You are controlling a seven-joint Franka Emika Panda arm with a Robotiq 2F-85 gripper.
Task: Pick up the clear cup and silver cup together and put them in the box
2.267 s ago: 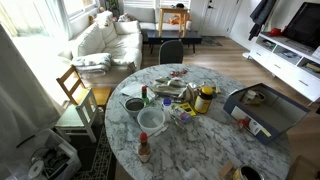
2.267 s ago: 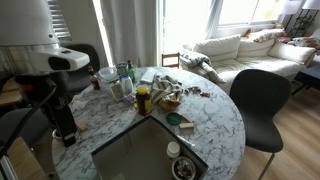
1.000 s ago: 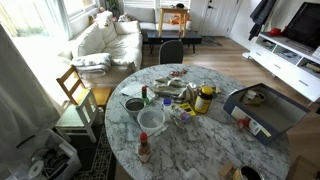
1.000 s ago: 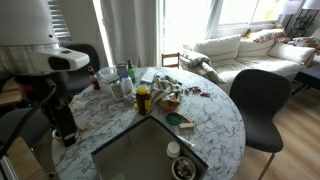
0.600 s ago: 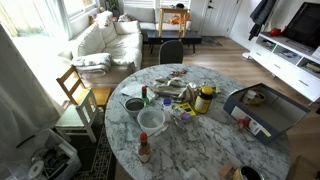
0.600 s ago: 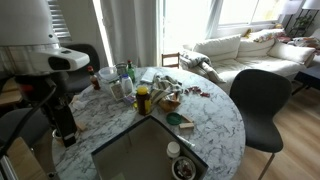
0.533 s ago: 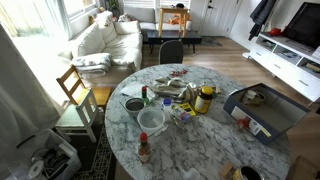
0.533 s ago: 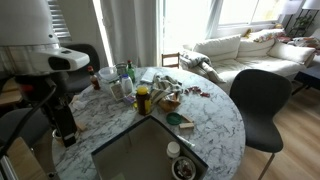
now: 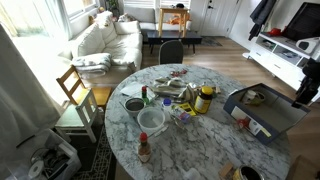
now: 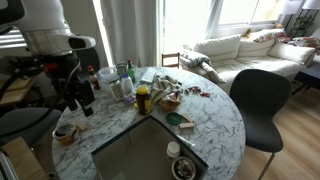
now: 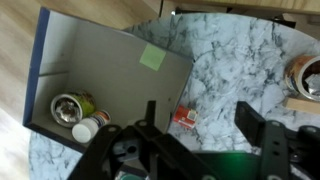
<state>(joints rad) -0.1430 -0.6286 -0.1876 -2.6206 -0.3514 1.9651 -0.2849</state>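
The clear cup [image 9: 150, 120] stands near the table's left front in an exterior view. The silver cup [image 9: 134, 104] stands apart from it, just behind and to the left. The grey box [image 9: 270, 112] lies open on the table's right side; it also fills the foreground of the other exterior view [image 10: 140, 150] and shows in the wrist view [image 11: 100, 75]. My gripper [image 11: 200, 125] is open and empty, above bare marble beside the box. It also shows in both exterior views [image 9: 305, 92] [image 10: 82, 102], far from both cups.
A yellow jar with a dark lid [image 9: 204, 100] stands between the cups and the box amid clutter. A hot sauce bottle [image 9: 143, 150] stands at the front. A can [image 11: 68, 106] and a bottle lie in the box. A small red packet [image 11: 183, 117] lies beside it.
The arm has swung in over the table beside the box. The gripper now shows at the right edge of an exterior view. The cups and box have not moved.
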